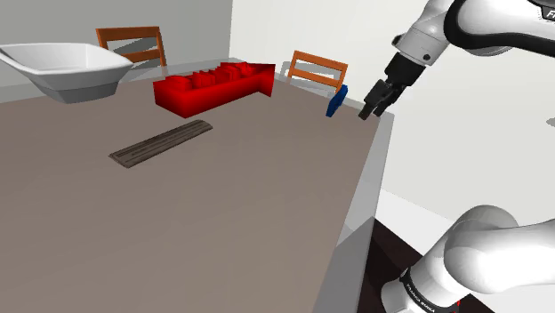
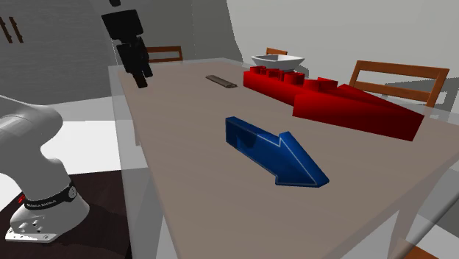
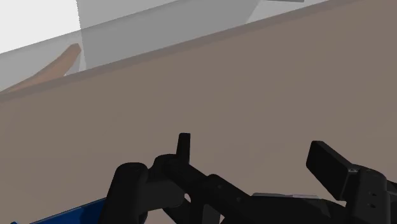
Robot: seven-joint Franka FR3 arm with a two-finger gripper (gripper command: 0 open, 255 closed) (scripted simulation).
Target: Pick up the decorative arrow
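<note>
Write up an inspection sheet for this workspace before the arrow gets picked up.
Surface: brown table, flat top.
Job's things: blue arrow standing on its side near the table's edge, not held.
Clutter: long red block, white bowl and dark strip, all apart from the arrow.
Grippers: claw open, in the air by the table's edge, touching nothing.
Cables: nothing seen.
Surroundings: wooden chairs at the far side, grey wall behind.

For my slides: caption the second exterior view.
Open black gripper hovers near the table edge, apart from the blue arrow standing on its side beside a red block.
</note>
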